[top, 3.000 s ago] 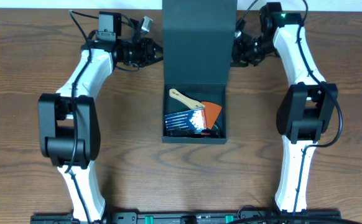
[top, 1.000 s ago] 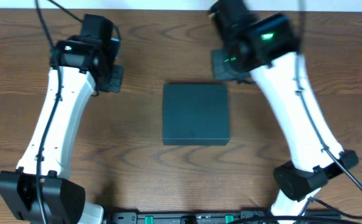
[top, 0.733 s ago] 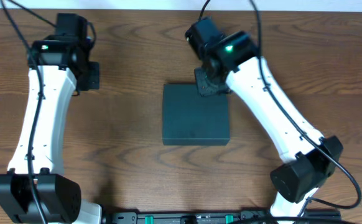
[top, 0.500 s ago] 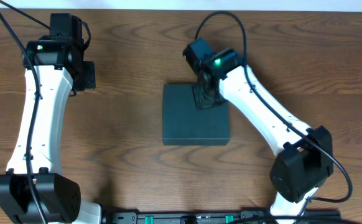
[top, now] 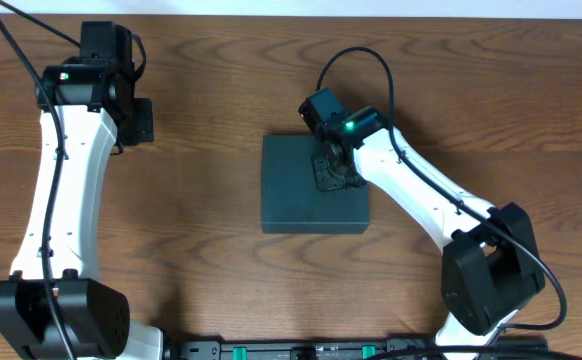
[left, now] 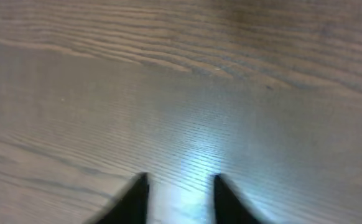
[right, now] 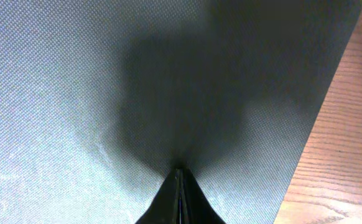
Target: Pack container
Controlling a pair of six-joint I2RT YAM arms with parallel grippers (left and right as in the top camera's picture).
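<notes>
The dark teal-black container [top: 301, 205] is sitting shut near the middle of the wooden table [top: 201, 170], its flat lid [right: 56, 93] lying down over the box so that nothing of the inside is showing, its edges running square to the table's front. The right gripper [top: 332, 178] is standing over the far right part of the lid, close to its right edge, with its jaws drawn fully together and gripping nothing. In the right wrist view its two dark fingertips [right: 168, 208] are meeting in a single point and appear to be touching the finely textured lid, throwing a broad soft shadow across it, while a strip of wood grain is showing past the container's edge at the right. The white right arm [top: 411, 185] is reaching in from the near right corner, a green light [top: 350, 126] glowing by its wrist and a black cable [top: 356, 52] looping beyond it. Well apart, toward the far left of the table, the left gripper [left: 180, 200] is hanging over the wood, its jaws parted by a narrow gap and holding nothing. The left wrist view is showing only two black fingertips at the bottom and blurred, glare-lit grain beyond them. The white left arm [top: 66, 190] is stretching along the table's left side.
</notes>
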